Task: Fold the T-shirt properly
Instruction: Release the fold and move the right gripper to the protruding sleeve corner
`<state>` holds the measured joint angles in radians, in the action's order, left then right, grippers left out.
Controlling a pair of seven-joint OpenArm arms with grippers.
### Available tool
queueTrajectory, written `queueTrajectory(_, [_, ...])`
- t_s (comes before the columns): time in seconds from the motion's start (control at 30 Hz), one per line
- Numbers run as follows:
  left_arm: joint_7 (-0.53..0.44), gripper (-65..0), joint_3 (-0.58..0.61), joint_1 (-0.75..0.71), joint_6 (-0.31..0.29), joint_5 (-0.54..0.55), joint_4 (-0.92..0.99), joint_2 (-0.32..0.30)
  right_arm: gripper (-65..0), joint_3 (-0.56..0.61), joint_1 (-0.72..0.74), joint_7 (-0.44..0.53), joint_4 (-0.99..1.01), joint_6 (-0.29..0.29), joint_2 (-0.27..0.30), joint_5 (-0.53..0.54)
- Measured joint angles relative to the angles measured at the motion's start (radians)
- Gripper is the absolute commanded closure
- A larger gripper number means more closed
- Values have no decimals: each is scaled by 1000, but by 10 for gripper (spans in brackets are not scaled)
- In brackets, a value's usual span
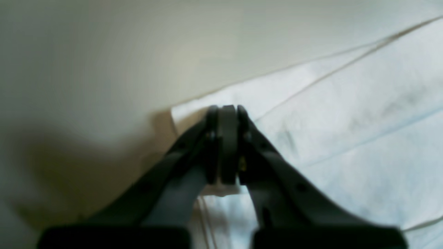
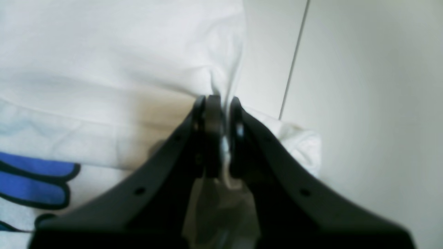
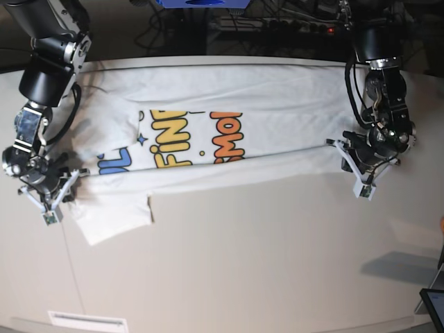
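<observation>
Two black fingers of the left gripper (image 1: 228, 114) are pressing together at the corner of the large white cotton T-shirt (image 1: 346, 131), with a bit of cloth showing between them (left wrist view). In the right wrist view, the right gripper (image 2: 216, 103) is pinching a bunched fold of shirt. From the base view, the shirt is lying folded lengthwise across the pale table (image 3: 243, 263), print facing up.

T-shirt (image 3: 229, 125) spread lengthwise on table (image 3: 263, 263)
</observation>
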<state>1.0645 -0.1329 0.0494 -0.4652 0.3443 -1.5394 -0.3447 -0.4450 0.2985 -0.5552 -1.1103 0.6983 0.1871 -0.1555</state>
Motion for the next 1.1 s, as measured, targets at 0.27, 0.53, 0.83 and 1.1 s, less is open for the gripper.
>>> queueTrajectory(0.27, [48,-334,31,-2,-3,6,-105,-16,-62,0,-3,-5,-7,-45,3,2])
queueTrajectory(0.53, [101,-334,31,-3,-3,4,-167,-29,-264,6,-61,-99,-197,-60,1,-8])
queueTrajectory(0.83, [121,-329,29,6,-3,3,-176,-53,-270,8,-83,-170,-339,-113,25,-115])
queueTrajectory(1.1, [121,-329,-113,6,-4,1,-180,-50,-270,0,-55,-177,-347,-140,22,-183])
